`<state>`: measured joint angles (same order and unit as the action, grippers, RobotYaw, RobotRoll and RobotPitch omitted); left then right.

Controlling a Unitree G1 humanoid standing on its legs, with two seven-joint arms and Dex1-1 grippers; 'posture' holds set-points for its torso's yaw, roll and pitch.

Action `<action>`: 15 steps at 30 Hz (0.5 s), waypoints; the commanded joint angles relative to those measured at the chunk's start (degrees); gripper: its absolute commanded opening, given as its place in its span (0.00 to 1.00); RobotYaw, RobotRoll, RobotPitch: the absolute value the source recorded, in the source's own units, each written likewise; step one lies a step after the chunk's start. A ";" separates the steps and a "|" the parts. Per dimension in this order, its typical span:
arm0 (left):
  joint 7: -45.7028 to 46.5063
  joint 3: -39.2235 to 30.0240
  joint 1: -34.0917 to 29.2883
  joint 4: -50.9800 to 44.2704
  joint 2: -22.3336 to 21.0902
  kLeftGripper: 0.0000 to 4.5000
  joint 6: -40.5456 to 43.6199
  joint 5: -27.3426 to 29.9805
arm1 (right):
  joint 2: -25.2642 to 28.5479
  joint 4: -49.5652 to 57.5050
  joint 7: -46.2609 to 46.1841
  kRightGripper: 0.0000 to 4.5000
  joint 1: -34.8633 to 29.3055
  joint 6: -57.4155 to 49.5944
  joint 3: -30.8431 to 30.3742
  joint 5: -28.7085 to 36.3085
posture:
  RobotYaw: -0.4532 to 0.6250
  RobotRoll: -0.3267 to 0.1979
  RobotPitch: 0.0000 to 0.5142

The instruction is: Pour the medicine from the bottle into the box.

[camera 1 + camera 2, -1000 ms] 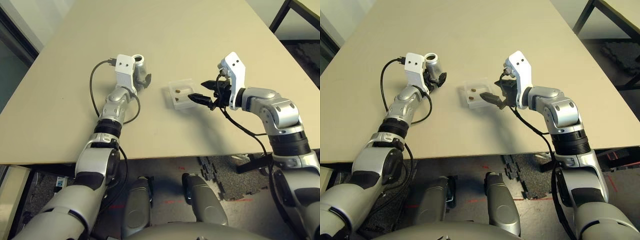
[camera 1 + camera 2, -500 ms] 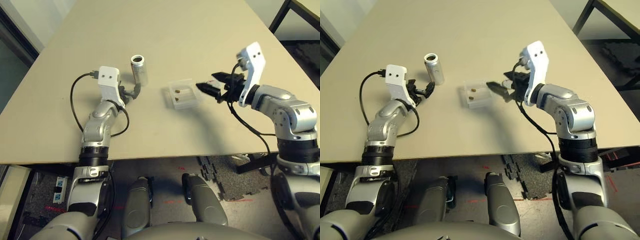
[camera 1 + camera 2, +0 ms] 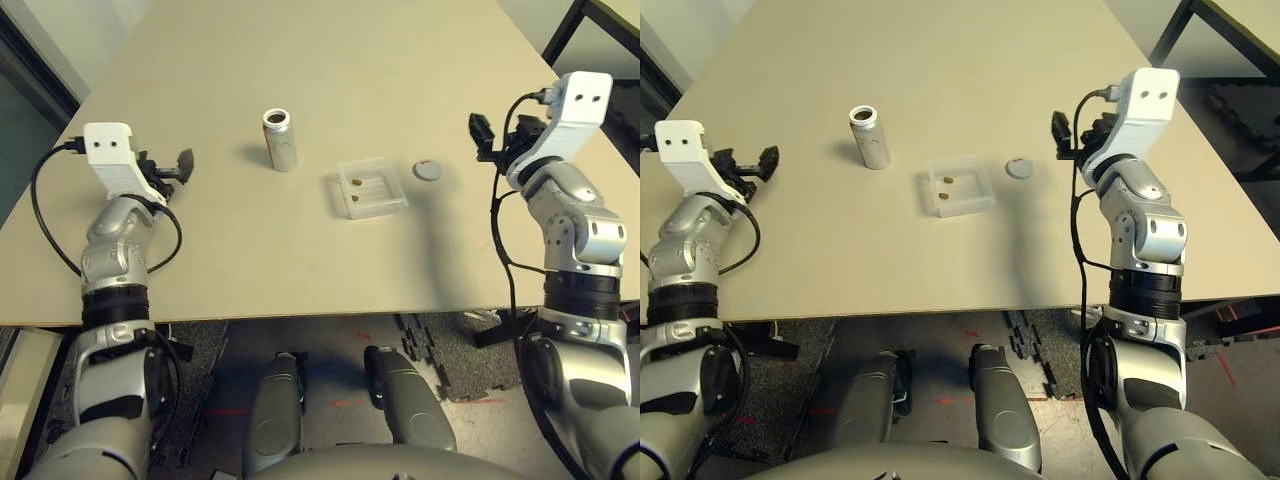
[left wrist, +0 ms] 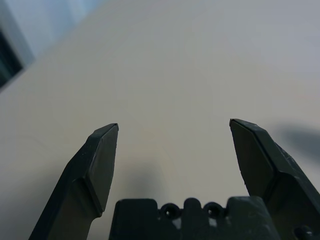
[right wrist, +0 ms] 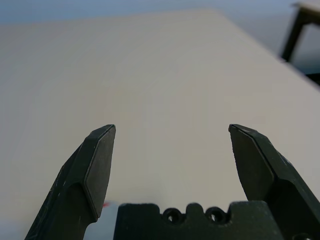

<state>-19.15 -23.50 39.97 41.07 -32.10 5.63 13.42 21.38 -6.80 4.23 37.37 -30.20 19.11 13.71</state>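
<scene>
both the left fingers (image 4: pixel 102 160) and the right fingers (image 5: pixel 100 160) are spread wide, holding and touching nothing.

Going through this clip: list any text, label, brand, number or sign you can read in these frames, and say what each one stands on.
None can be read.
bottle: its label cannot be made out; too small to read.
cap: a small red mark on top, too small to tell what it is.
box: clear plastic, no print seen; two pills lie inside.
table: plain, no markings.
</scene>
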 commanded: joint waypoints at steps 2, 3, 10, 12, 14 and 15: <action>-1.66 0.82 3.99 10.94 -0.21 0.99 -6.07 -0.52 | 2.38 -5.15 -4.19 1.00 0.69 3.59 3.43 -1.90 | 0.39 0.62 0.41; -2.08 1.16 4.88 12.48 0.04 0.99 -6.89 -0.60 | 3.03 -6.28 -4.54 1.00 0.82 3.93 3.89 -2.01 | 0.39 0.62 0.42; -3.77 3.30 7.74 18.22 1.83 0.99 -10.46 -0.82 | 6.44 -13.94 -6.13 1.00 0.86 7.95 6.15 -2.11 | 0.38 0.62 0.43; -3.70 3.42 8.03 18.62 2.12 0.99 -10.80 -0.67 | 7.42 -16.45 -5.93 1.00 0.82 9.15 6.49 -1.97 | 0.38 0.62 0.42; -3.76 3.41 8.21 19.01 2.04 0.99 -11.13 -0.45 | 8.47 -18.73 -5.59 1.00 0.67 10.76 6.33 -2.30 | 0.38 0.62 0.42; -3.72 3.35 8.28 19.18 1.99 0.99 -11.29 -0.31 | 8.96 -19.89 -5.35 1.00 0.68 11.52 6.26 -2.36 | 0.38 0.62 0.42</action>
<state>-22.56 -20.27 48.10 59.23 -29.98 -4.82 13.27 29.65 -24.64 -1.37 38.26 -20.25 24.70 11.85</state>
